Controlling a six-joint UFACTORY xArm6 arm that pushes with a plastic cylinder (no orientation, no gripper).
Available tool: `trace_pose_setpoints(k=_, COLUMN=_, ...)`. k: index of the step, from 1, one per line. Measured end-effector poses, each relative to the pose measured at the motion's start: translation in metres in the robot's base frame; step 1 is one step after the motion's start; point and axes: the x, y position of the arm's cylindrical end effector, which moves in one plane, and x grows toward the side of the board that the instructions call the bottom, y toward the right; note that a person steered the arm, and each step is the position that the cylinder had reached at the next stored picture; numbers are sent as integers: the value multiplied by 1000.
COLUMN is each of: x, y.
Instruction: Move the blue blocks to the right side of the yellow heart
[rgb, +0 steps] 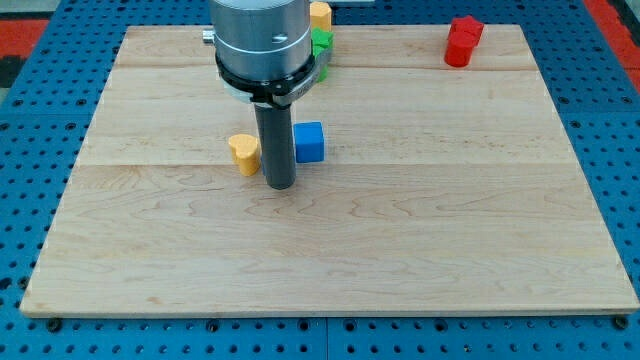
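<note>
A yellow heart block (243, 153) lies left of the board's centre. A blue cube (309, 142) lies just to its right, with my rod between them. My tip (279, 186) rests on the board slightly below both, right of the heart and touching or nearly touching the cube's left side. A second blue block shows in part behind my rod; the arm's body hides part of the board's top.
A red block (463, 41) stands at the top right of the wooden board (400, 250). A green block (322, 45) and a yellow block (320, 14) sit at the top centre, partly hidden behind the arm.
</note>
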Motion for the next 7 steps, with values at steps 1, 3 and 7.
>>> trace_pose_setpoints(k=1, x=0, y=-9)
trace_pose_setpoints(k=3, x=0, y=-15)
trace_pose_setpoints(k=7, x=-5, y=-37)
